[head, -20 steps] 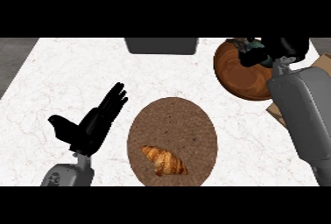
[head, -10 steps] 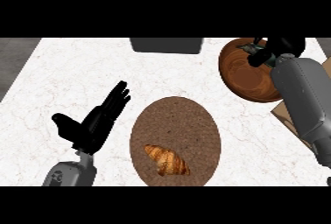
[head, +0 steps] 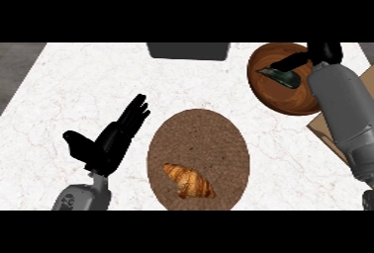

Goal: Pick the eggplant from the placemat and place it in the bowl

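Two hands in view over white marbled counter (head: 66,89). Far left: grey strip of floor or counter edge, unclear which.

Left hand (head: 108,143) at lower left, off the placemat's left side, fingers straight and close together, pointing up and slightly right, thumb out to the left. Holding nothing, touching nothing visible. Grey left forearm (head: 80,196) entering from lower edge.

Centre: oval brown placemat (head: 201,143), flat on counter. Croissant (head: 189,180) lying on placemat's lower half, golden brown, angled from upper left to lower right. Well apart from both hands.

Top centre: dark grey box-like object (head: 188,50), cut by upper edge, sitting just above the placemat with bare counter between.

Upper right: brown wooden bowl (head: 281,96), round, looks taller than wide. Eggplant (head: 280,76) inside bowl, upper part, dark green-black, resting against inner surface. Not on placemat.

Right hand (head: 320,53) over bowl's upper right rim, black fingers curled down toward eggplant. One finger reaching left across bowl, tip just beside or touching eggplant; contact hard to judge here, possibly still pinched, cannot tell for sure. Grey right forearm (head: 343,108) running down right side, covering bowl's right edge.

Far right: tan board-like object (head: 326,129) partly under forearm, corner showing beside bowl's lower right.
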{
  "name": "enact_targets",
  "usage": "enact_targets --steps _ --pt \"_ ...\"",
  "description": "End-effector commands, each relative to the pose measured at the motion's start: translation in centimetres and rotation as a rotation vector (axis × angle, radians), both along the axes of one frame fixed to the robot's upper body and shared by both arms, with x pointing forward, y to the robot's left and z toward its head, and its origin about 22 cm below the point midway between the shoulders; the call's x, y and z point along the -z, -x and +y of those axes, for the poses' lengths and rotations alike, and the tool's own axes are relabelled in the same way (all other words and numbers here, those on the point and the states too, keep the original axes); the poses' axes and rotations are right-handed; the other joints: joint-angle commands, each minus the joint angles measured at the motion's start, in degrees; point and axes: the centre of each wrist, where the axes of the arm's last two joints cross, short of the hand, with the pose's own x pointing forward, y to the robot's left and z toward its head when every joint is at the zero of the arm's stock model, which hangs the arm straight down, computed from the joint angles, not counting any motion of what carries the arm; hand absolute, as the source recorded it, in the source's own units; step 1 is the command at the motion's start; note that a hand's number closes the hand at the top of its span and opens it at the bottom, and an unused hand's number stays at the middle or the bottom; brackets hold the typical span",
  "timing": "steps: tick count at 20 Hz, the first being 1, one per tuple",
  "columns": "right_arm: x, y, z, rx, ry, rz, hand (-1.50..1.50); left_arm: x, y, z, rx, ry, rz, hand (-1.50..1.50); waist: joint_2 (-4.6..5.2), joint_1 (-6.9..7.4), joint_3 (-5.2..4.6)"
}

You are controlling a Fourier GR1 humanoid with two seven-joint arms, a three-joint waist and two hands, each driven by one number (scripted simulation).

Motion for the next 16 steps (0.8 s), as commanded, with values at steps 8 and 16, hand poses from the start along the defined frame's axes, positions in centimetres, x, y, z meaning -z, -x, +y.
enact_targets --steps 8,16 --pt "0.0 2.2 -2.0 -0.196 -0.486 -0.487 -1.50 -0.2 -0.1 2.1 -0.082 0.008 0.021 0.00 -2.07 -4.77 -0.17" --pt "2.9 9.7 -6.2 -0.307 -0.595 -0.580 -1.50 0.6 1.0 3.6 -0.144 -0.010 0.046 0.00 -2.96 -7.76 -0.28"
